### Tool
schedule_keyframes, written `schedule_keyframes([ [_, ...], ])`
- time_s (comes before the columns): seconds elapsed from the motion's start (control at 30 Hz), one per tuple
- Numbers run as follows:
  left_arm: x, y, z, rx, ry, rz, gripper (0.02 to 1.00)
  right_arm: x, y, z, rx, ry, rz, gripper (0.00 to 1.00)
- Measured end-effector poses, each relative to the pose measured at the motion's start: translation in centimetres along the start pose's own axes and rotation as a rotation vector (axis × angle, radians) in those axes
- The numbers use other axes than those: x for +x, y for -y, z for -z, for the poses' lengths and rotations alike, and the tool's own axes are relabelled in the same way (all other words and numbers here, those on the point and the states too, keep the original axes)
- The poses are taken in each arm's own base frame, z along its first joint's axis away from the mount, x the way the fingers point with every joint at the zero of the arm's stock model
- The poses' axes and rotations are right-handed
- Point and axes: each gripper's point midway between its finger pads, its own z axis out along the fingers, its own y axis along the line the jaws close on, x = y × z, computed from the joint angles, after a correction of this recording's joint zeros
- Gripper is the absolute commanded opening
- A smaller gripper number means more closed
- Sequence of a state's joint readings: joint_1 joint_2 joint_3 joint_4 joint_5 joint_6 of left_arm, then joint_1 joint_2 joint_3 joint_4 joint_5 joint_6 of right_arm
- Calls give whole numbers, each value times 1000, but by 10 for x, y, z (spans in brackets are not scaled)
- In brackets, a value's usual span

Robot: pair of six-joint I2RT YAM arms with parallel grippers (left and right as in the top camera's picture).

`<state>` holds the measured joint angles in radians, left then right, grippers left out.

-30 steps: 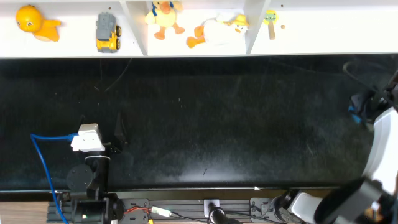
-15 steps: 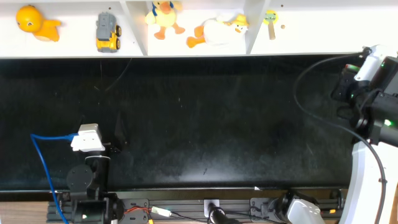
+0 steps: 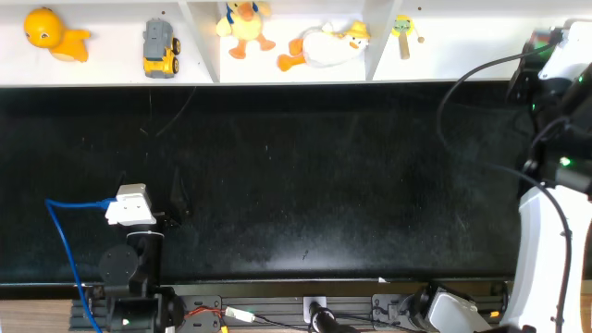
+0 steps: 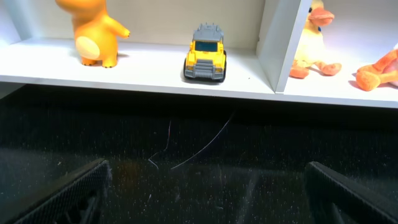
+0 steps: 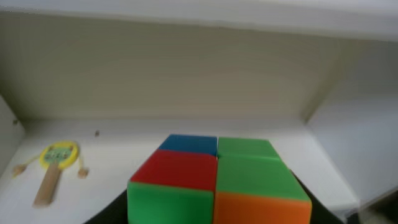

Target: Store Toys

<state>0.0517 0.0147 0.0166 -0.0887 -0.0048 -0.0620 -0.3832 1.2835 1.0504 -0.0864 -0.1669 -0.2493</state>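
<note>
Right wrist view, tool (image 5: 217,214) clasping coloured cube (image 5: 214,174), rattle (image 5: 55,163) near

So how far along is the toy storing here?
Done: orange duck, yellow truck, yellow plush duck, white plush duck and rattle sit on the shelf. In hand: the right gripper holds a multicoloured cube at the rattle's compartment. Left: setting the cube down and letting go.

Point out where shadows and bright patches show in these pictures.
Top view: the white shelf is brightest; the black mat shows scuffs catching light. Left wrist view: a dark shadow band lies under the shelf's front edge. Right wrist view: the back wall behind the colourful cube looks dimmer than the floor.
</note>
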Motion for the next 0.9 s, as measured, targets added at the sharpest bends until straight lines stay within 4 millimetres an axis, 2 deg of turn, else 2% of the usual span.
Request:
schedule_keyframes([
  [0.07,0,0,0,0,0,0,998,-5,1,-8,3,117,46,47],
  [0.13,0,0,0,0,0,0,998,6,3,-23,1,179,76,45],
  [0.3,0,0,0,0,0,0,998,84,6,-83,-58,103,50,45],
  [0.37,0,0,0,0,-1,0,998,114,3,-97,-93,53,28,47],
  [0.43,0,0,0,0,-1,0,998,132,1,-109,-124,19,12,47],
  [0.5,0,0,0,0,-1,0,998,133,-2,-119,-153,23,2,47],
  [0.73,0,0,0,0,-1,0,998,89,-1,-138,-220,130,-18,47],
  [0.8,0,0,0,0,-1,0,998,86,-2,-143,-234,138,-24,45],
  [0.9,0,0,0,0,-1,0,998,94,-4,-150,-256,126,-37,38],
])
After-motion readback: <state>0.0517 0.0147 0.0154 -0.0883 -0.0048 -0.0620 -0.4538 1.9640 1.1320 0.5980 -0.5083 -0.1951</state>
